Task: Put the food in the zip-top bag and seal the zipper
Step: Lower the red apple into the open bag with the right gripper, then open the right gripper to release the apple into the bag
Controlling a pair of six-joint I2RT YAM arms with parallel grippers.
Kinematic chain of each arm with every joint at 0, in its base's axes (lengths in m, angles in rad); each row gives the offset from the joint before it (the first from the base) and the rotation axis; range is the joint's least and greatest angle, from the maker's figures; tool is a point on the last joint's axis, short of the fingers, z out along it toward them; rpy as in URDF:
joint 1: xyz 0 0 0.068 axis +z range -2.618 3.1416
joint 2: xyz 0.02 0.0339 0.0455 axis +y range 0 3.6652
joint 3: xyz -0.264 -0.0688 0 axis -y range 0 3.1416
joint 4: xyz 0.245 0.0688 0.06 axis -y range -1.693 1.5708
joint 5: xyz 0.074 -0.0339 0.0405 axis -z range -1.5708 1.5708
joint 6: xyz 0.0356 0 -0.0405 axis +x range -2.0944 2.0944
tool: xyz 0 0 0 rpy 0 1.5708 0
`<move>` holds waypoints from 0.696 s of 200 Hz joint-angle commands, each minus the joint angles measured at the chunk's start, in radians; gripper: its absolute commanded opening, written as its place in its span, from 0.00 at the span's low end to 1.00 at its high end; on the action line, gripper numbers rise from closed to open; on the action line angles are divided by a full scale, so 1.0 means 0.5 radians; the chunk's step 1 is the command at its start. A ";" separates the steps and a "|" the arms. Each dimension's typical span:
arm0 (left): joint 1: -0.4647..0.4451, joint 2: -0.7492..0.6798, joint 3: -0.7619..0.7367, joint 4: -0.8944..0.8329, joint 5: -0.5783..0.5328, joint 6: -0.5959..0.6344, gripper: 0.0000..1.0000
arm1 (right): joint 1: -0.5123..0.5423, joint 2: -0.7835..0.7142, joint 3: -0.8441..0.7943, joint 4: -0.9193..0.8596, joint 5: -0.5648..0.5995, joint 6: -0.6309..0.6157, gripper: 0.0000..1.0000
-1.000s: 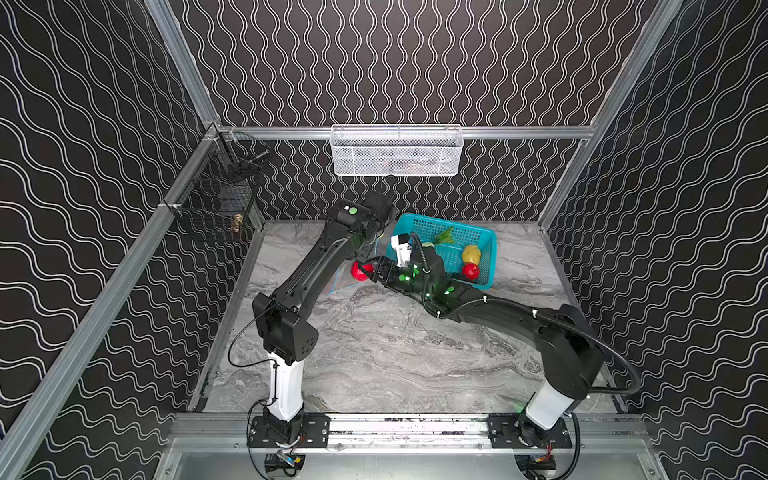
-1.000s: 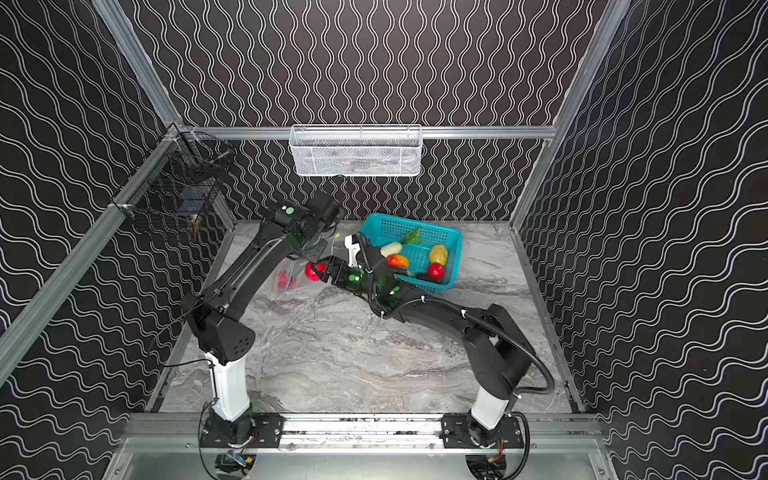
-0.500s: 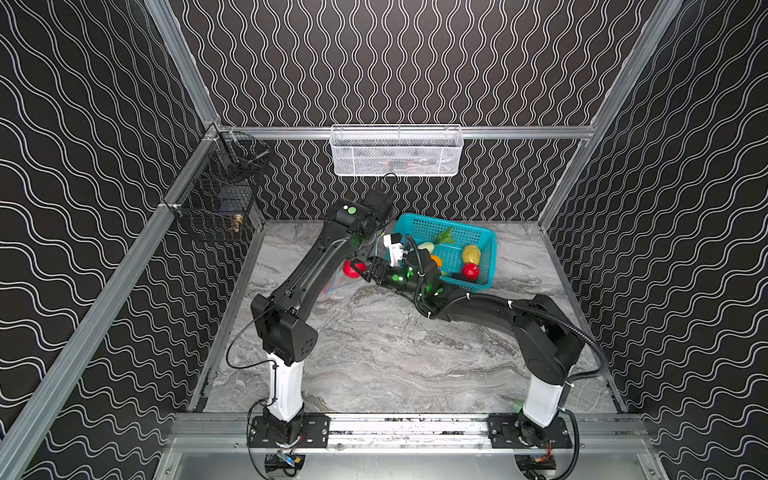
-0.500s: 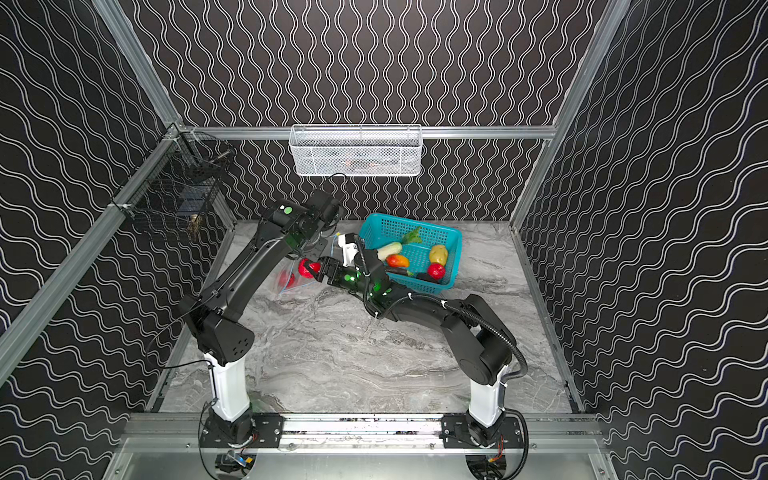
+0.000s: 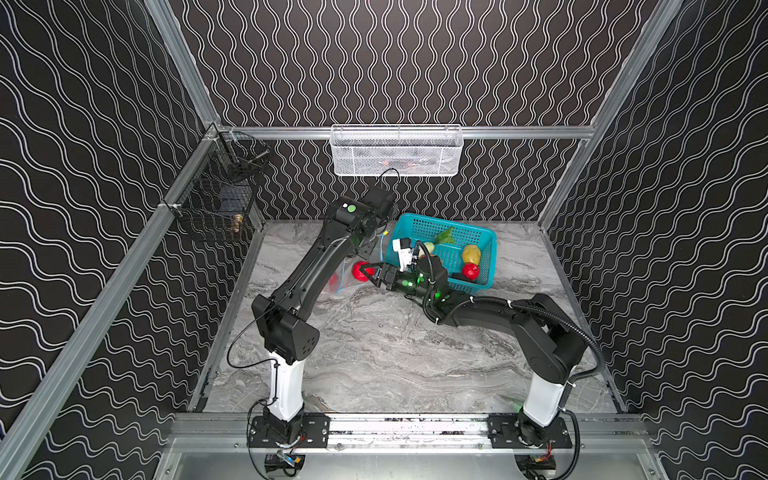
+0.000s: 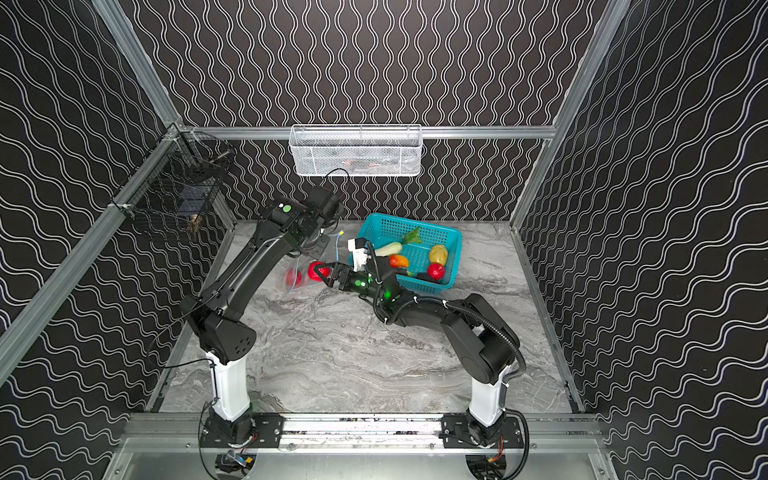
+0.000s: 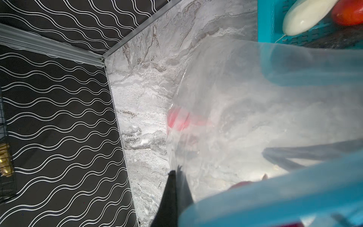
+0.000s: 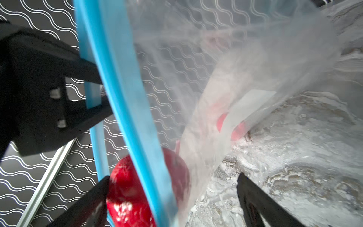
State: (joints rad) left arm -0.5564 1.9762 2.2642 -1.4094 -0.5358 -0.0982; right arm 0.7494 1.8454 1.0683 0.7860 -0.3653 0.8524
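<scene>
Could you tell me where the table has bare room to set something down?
The widest bare marble table stretch lies between the left arm base and right arm base. A narrower strip separates the teal basket from the right wall. Crowded at the back: zip-top bag, left claw and right claw beside that basket.

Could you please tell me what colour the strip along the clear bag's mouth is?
The strip is light blue, clearest in the right wrist view.

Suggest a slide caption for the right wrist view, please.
Open right gripper flanks a red fruit at the blue zipper of the clear bag; another red fruit inside.
</scene>
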 commanded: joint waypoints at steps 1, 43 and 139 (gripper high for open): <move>0.002 0.004 0.006 -0.010 -0.016 0.008 0.00 | -0.007 -0.019 -0.024 0.110 -0.042 -0.011 0.99; 0.008 -0.030 -0.025 0.017 -0.044 -0.003 0.00 | -0.013 -0.100 -0.127 0.089 -0.064 -0.048 0.99; 0.008 -0.015 0.044 -0.018 0.072 0.009 0.00 | -0.032 -0.064 -0.201 0.146 -0.155 -0.053 0.99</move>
State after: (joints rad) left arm -0.5552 1.9724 2.2799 -1.4109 -0.5114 -0.0986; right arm 0.7330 1.8076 0.9329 0.8165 -0.4248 0.8284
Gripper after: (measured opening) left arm 0.048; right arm 0.990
